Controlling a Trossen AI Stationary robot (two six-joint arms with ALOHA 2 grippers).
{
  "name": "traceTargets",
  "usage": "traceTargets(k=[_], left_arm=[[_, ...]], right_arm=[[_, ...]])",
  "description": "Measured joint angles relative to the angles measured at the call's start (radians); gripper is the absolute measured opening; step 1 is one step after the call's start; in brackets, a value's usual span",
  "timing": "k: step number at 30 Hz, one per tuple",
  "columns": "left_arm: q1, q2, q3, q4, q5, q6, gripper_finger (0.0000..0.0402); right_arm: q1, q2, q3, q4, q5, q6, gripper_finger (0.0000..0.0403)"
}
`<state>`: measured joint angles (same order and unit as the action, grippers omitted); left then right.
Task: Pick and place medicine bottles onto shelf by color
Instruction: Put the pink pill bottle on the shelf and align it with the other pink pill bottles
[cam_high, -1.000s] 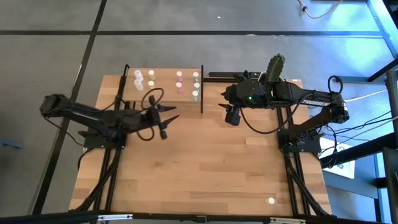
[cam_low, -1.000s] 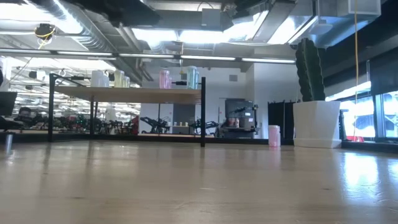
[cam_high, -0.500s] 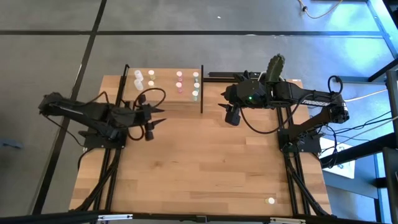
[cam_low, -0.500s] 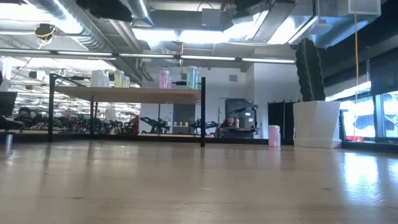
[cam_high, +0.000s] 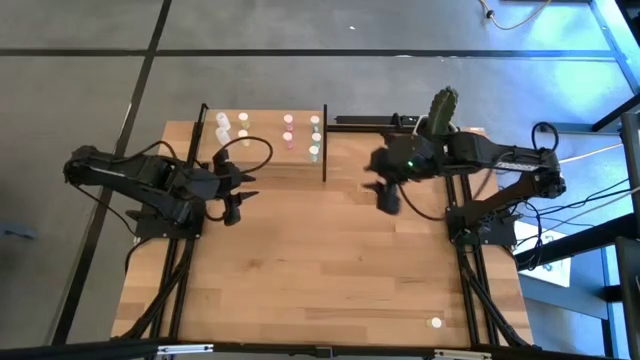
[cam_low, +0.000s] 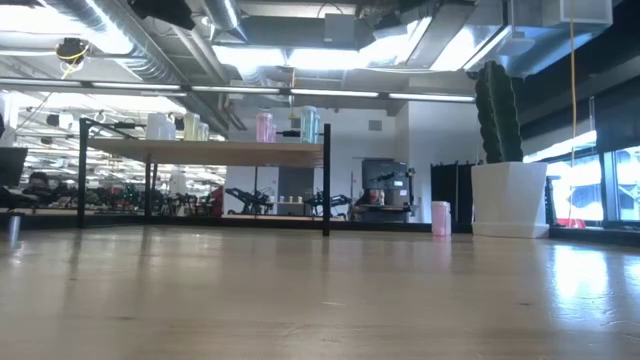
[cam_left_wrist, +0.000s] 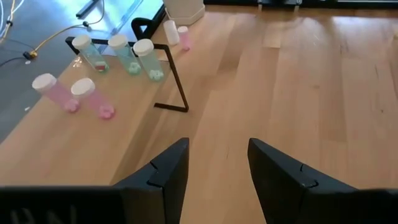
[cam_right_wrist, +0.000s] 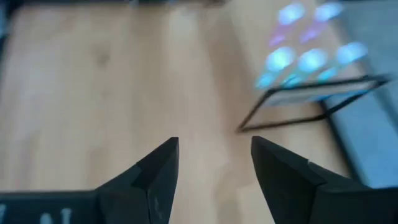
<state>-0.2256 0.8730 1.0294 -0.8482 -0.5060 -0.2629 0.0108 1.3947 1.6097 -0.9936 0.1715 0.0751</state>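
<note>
You have the shelf (cam_high: 262, 160), a flat light-wood board framed by thin black posts, standing at the table's far edge toward the left side. On it the medicine bottles stand upright in colour groups: white ones (cam_high: 222, 125) at the left end, two pale yellow ones (cam_high: 243, 121) beside them, pink ones (cam_high: 288, 130) further right, and pale green ones (cam_high: 314, 138) at the right end by the post. One pink bottle (cam_low: 439, 218) stands off the shelf on the tabletop, and another pale bottle (cam_high: 435, 323) sits alone near the front right corner.
</note>
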Motion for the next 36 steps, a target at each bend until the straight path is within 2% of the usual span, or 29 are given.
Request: traceTargets(k=[2, 5, 11, 17, 20, 23, 26, 28, 33, 36], left_arm=[[-0.001, 0.001, 0.000, -0.001, 0.003, 0.000, 0.0157], [-0.006, 0.002, 0.000, -0.001, 0.014, 0.000, 0.0157], [-0.007, 0.003, 0.000, -0.001, 0.018, -0.023, 0.0157], [-0.006, 0.003, -0.001, -0.002, 0.021, -0.023, 0.0157], [-0.006, 0.003, -0.001, -0.009, 0.023, -0.023, 0.0157], [-0.006, 0.004, -0.001, -0.008, 0.023, -0.023, 0.0157], [-0.006, 0.004, -0.001, -0.008, 0.023, -0.023, 0.0157], [-0.006, 0.004, -0.001, -0.011, 0.023, -0.019, 0.0157], [-0.006, 0.004, -0.001, -0.055, 0.022, -0.019, 0.0157], [-0.006, 0.004, -0.001, -0.071, 0.025, -0.023, 0.0157]], right_arm=[[0.028, -0.015, 0.009, -0.073, -0.065, 0.006, 0.0204], [0.083, -0.031, 0.013, -0.167, -0.089, 0.044, 0.0204], [0.156, -0.034, 0.013, -0.288, -0.089, 0.209, 0.0204], [0.216, -0.034, 0.006, -0.312, -0.086, 0.222, 0.0204], [0.243, -0.034, 0.000, -0.342, -0.057, 0.275, 0.0204], [0.252, -0.043, -0.021, -0.377, 0.016, 0.355, 0.0204], [0.225, -0.061, -0.057, -0.389, 0.079, 0.423, 0.0204], [0.190, -0.072, -0.090, -0.385, 0.083, 0.448, 0.0204], [0.065, -0.076, -0.168, -0.313, -0.037, 0.484, 0.0204], [-0.009, -0.076, -0.205, -0.226, -0.072, 0.502, 0.0204]])
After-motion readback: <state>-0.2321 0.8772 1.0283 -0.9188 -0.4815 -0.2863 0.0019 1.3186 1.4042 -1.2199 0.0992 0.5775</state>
